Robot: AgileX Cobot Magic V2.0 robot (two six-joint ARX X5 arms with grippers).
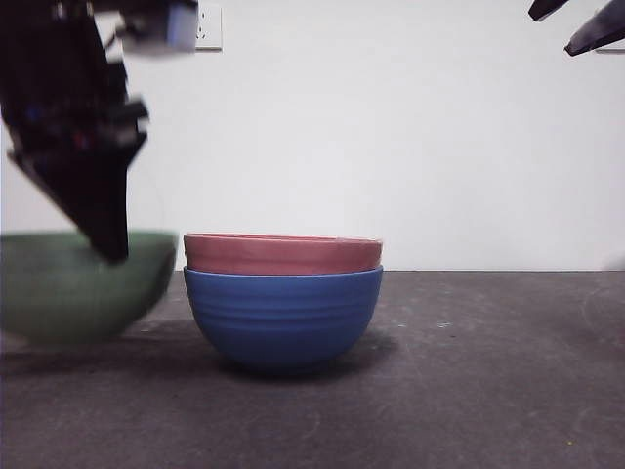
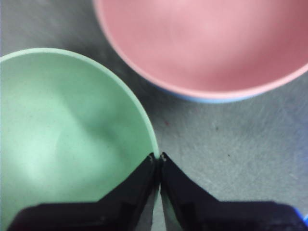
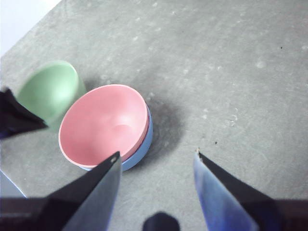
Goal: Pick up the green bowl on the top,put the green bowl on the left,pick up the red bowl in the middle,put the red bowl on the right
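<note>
We see the left claw (image 2: 158,159) pinching the rim of the green bowl (image 1: 83,283), just left of the red bowl (image 1: 282,253) nested in the blue bowl (image 1: 283,318). The right claw (image 3: 156,161) hangs open above the surface (image 1: 488,371).

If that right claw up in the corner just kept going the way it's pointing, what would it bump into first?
Probably the bare table just beside the stacked bowls. The right gripper, jaws open, aims past the red bowl, which sits inside the blue bowl; depth is hard to judge.

Black wedge-shaped left pincer (image 2: 158,157) jaws
</note>
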